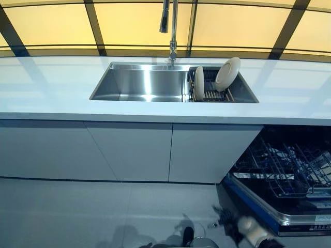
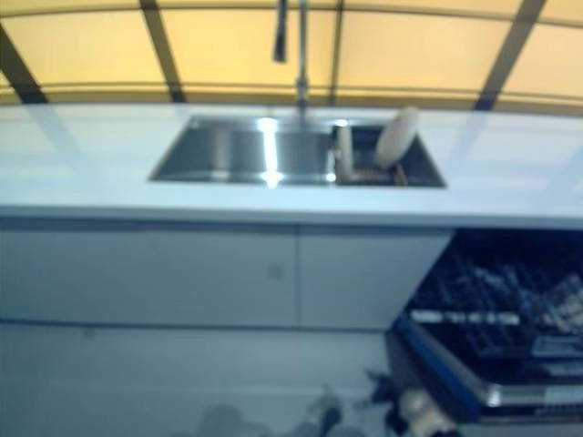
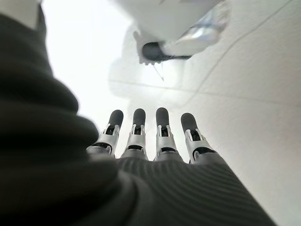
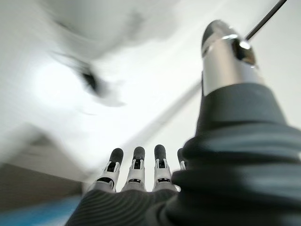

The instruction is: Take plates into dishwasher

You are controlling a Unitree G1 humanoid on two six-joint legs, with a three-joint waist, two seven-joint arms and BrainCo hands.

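Two white plates stand on edge in a dark rack in the right part of the steel sink: one upright, one leaning back to its right. The dishwasher is open at the lower right, with its wire rack pulled out over the lowered door. My right hand hangs low in front of the door, well below the counter; in its wrist view its fingers are straight and hold nothing. My left hand shows in its wrist view, fingers straight over the floor, empty.
A white counter runs across the view, with flat white cupboard fronts below it. A tall tap rises behind the sink. Some dishes sit in the dishwasher rack. Grey floor lies in front of the cupboards.
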